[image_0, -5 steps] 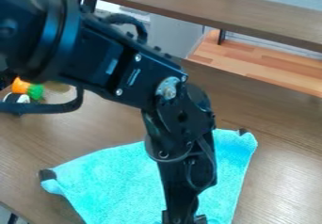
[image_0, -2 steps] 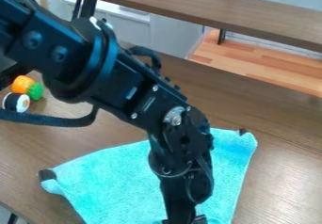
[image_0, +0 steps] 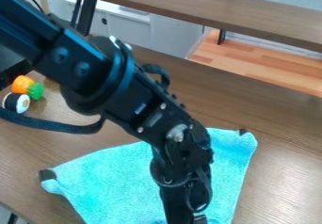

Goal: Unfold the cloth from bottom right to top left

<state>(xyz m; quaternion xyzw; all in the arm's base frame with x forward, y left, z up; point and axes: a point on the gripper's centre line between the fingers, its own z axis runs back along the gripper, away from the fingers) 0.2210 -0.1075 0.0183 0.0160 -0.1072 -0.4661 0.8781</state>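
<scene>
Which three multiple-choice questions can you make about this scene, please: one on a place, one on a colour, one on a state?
1. Where is the orange-and-green toy?
A) On the floor
B) Beside the black-and-white toy
C) On the shelf

2. What colour is the cloth?
A) Turquoise
B) Red
C) Yellow

3. How does the cloth lie?
A) Rolled into a tube
B) Bunched into a ball
C) Spread out

1: B, both toys sit together at the left.
2: A, its fabric looks blue-green.
3: C, it lies broadly open on the table.
</scene>
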